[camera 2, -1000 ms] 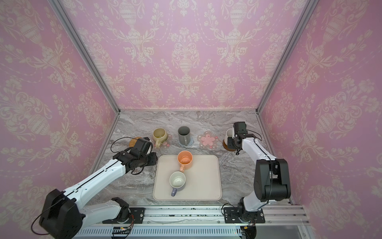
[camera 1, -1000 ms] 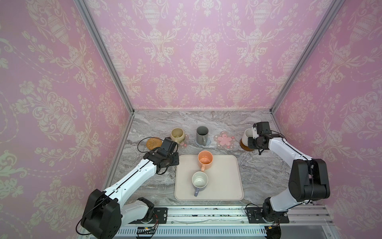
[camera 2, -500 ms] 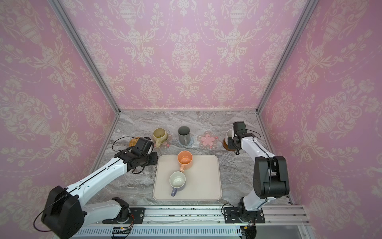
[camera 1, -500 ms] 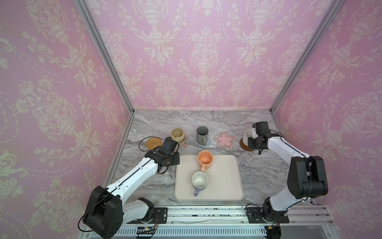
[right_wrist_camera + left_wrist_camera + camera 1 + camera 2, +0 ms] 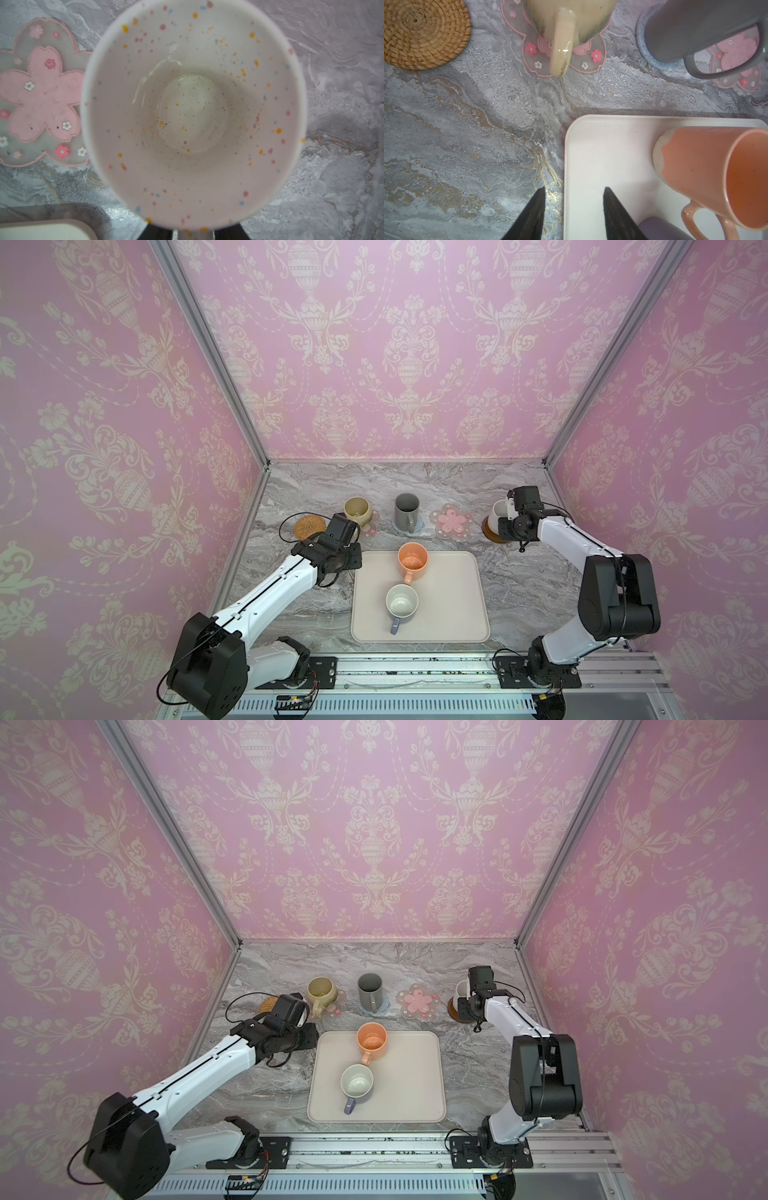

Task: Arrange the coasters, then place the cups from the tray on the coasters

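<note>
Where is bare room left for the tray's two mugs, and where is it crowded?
Free: the rattan coaster beside the beige mug, and the flower coaster between the grey mug and the speckled mug. Crowded: on the tray, the peach mug and lavender mug stand close together.

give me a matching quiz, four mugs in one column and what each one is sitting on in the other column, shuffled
Mugs:
1. beige-yellow mug
2. dark grey mug
3. speckled white mug
4. peach-orange mug

Sits on:
A. cream tray
B. dark brown wooden coaster
C. clear pink-flower coaster
D. blue-grey knitted coaster

Pairs: 1-C, 2-D, 3-B, 4-A
</note>
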Motion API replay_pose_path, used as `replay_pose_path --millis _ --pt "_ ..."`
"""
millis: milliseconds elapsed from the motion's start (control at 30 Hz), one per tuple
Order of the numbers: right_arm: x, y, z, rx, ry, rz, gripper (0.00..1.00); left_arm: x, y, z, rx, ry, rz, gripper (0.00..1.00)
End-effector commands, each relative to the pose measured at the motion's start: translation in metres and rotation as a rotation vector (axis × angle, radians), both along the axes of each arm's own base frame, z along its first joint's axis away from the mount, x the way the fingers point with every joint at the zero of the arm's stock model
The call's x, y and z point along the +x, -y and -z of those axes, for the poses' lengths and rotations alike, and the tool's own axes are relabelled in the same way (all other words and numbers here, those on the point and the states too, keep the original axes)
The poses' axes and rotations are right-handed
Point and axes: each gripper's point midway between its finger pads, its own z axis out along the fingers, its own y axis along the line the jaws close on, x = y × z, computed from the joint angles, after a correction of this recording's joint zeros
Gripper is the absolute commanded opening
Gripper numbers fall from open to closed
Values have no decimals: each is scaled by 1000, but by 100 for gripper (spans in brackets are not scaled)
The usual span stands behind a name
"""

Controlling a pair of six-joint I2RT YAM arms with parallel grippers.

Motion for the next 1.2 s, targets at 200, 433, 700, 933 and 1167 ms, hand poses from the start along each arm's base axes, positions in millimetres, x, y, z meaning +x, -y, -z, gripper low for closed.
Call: replay_pose_path --millis 200,433,700,933,1167 --pt "-15 7 -33 -6 60 43 38 2 1 -14 -15 25 14 48" --pt "-39 5 -44 30 84 83 42 -3 -5 -16 -4 31 -6 48" --pt "-66 -6 -63 91 125 62 44 -13 -11 -15 -13 34 -24 48" --pt "-74 -10 -69 100 165 37 44 -16 -10 -17 -29 39 -24 48" --pt "-62 -9 -45 93 91 41 35 -18 -7 -17 -54 39 -24 48"
